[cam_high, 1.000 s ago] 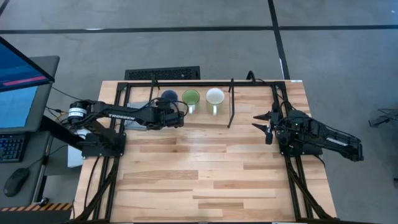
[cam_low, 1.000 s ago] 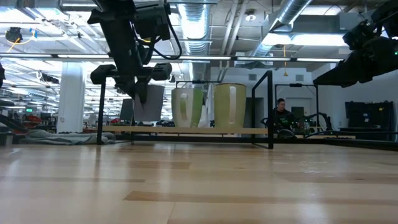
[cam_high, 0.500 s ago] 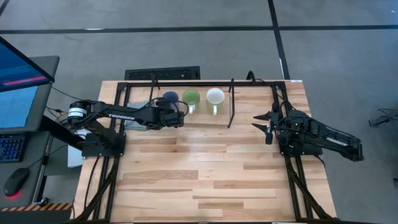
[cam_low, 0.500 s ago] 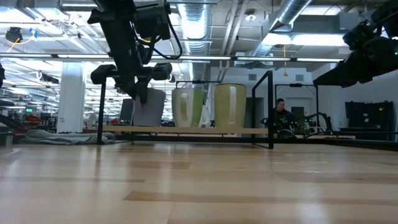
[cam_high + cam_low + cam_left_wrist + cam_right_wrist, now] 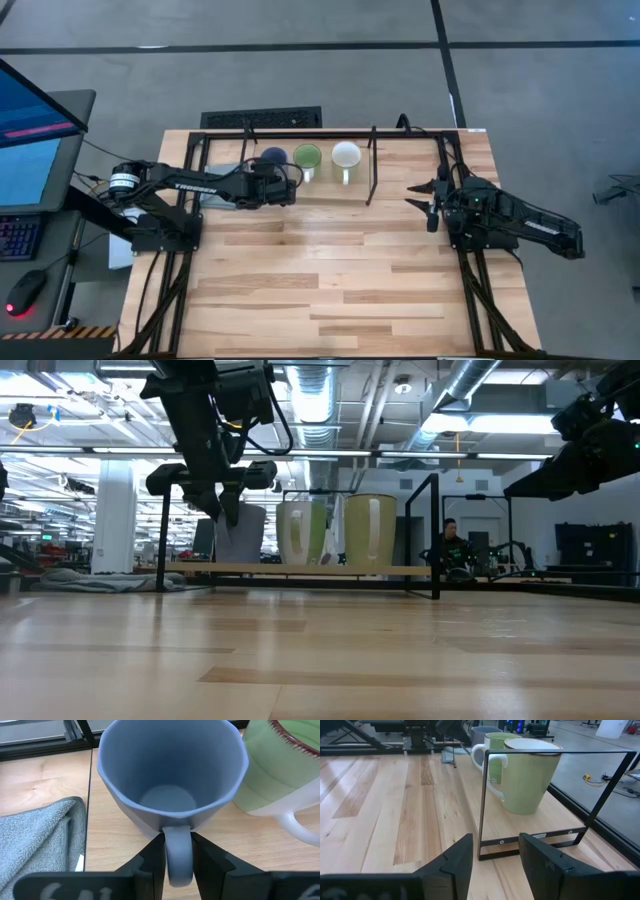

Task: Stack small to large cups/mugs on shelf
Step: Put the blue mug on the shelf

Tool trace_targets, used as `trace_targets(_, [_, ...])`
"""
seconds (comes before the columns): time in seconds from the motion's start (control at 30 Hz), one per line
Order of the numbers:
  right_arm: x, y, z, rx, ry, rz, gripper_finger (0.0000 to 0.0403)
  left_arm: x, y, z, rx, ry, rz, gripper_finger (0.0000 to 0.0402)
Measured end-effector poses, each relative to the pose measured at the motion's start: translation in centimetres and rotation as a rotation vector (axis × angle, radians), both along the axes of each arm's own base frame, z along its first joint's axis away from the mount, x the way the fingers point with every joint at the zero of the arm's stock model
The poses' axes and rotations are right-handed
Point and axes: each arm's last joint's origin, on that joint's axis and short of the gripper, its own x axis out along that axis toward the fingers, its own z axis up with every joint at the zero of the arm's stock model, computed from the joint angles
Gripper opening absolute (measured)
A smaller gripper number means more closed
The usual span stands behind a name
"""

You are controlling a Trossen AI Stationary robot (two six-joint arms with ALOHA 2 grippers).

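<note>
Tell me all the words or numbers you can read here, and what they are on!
"TROSSEN": white letters on the left arm, read in the high view.
Small white tag on the black frame of the shelf, in the right wrist view: too small to read.
Monitor screen beside the table: only coloured areas, no words to read.
The blue-grey mug, green mug and cream mug carry no words.

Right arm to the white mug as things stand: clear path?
Probably not head-on. A black upright frame of the shelf stands between the open right pincer and the white mug. Coming over the top looks free.
</note>
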Motion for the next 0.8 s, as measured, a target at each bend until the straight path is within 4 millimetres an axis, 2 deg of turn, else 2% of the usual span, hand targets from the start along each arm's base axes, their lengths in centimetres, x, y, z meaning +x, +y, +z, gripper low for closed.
trace_targets(0.8, [0.0,0.0,0.0,0.0,0.0,0.001,0.0182,0.07,-0.21,0.03,0.005,-0.015,0.006,0.0079])
